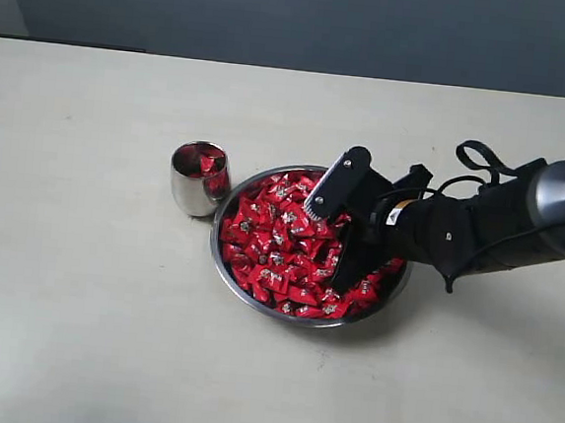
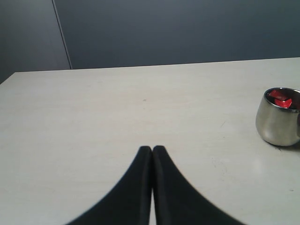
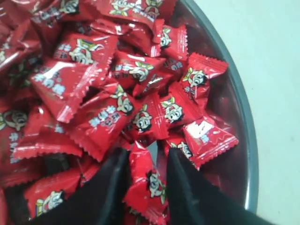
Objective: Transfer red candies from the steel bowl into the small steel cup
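The wide steel bowl (image 1: 303, 319) is heaped with red candies (image 1: 275, 241). The small steel cup (image 1: 196, 186) stands touching its left rim and holds a few red candies (image 1: 209, 162). My right gripper (image 1: 344, 272) reaches down into the right side of the bowl. In the right wrist view its gripper (image 3: 147, 157) is closing on one red candy (image 3: 149, 183), among the red candies (image 3: 93, 93) near the bowl rim (image 3: 243, 117). My left gripper (image 2: 152, 149) is shut and empty above bare table, with the cup (image 2: 277, 119) off to one side. That gripper is outside the exterior view.
The pale table (image 1: 77, 293) stretches around the bowl and cup. A dark wall (image 1: 300, 15) runs behind the table's far edge. The right arm (image 1: 489, 225) with its cables lies across the table's right side, low over the bowl's rim.
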